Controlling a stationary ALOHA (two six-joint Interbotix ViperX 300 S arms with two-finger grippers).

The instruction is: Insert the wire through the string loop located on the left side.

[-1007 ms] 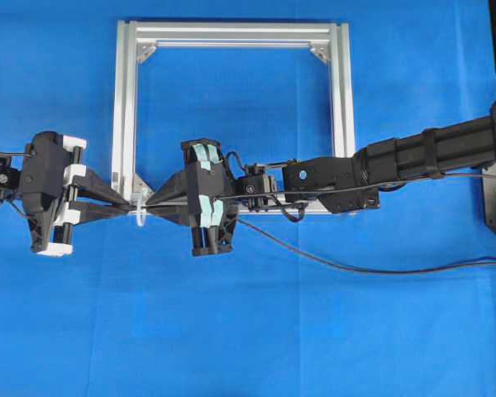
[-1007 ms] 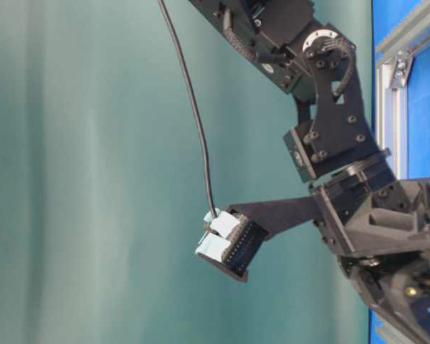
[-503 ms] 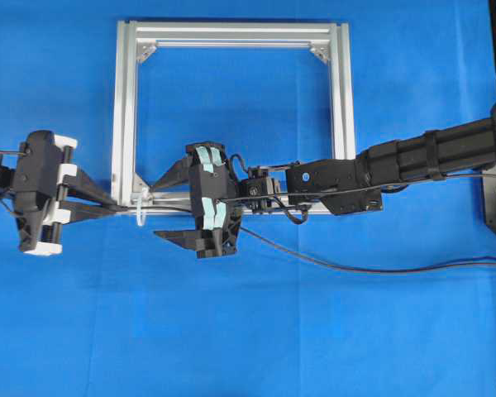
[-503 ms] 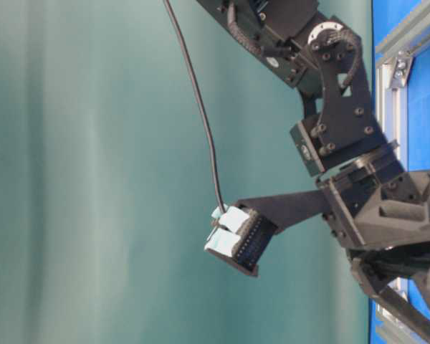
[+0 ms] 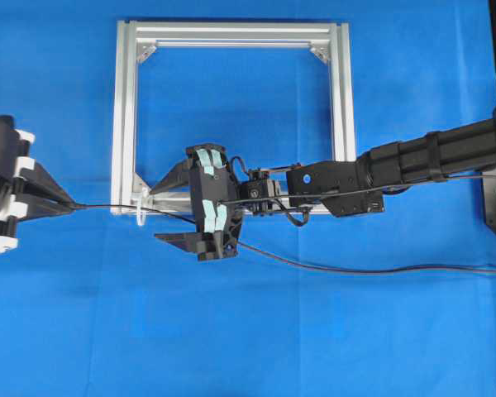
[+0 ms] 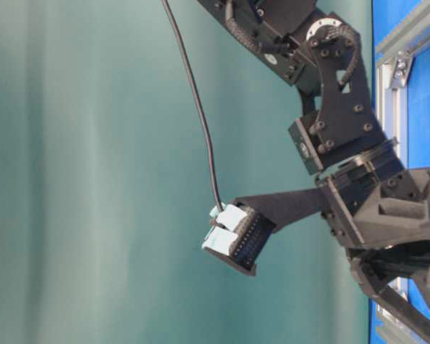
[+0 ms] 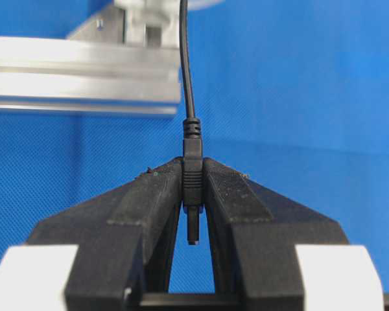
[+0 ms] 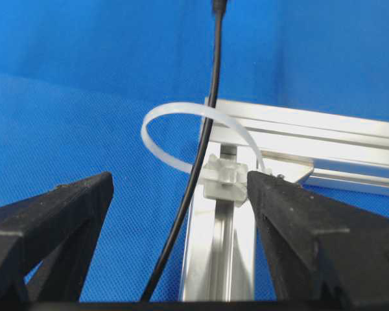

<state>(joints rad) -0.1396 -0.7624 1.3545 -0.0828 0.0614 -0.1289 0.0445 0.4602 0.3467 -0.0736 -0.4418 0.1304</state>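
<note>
The wire [image 5: 107, 207] is a thin black cable running from my left gripper [image 5: 70, 207] rightward through the string loop [image 5: 139, 212] at the frame's lower left corner. It then passes my right gripper [image 5: 170, 207]. In the left wrist view my left gripper [image 7: 192, 170] is shut on the wire's black plug [image 7: 192, 184], whose tip points back between the fingers. In the right wrist view the wire [image 8: 214, 65] passes through the white string loop [image 8: 175, 107]. There my right gripper [image 8: 179, 181] stands wide open on either side of the wire, touching nothing.
The silver aluminium frame [image 5: 231, 33] lies on the blue cloth, and the loop's clip [image 8: 223, 178] sits on its corner. The rest of the wire [image 5: 355, 269] trails off right across the cloth. The right arm [image 5: 413, 161] reaches in over the frame's lower bar.
My left gripper has drawn back to the left with the plug, pulling the wire through the loop. My right gripper opened off the wire and stays wide.
</note>
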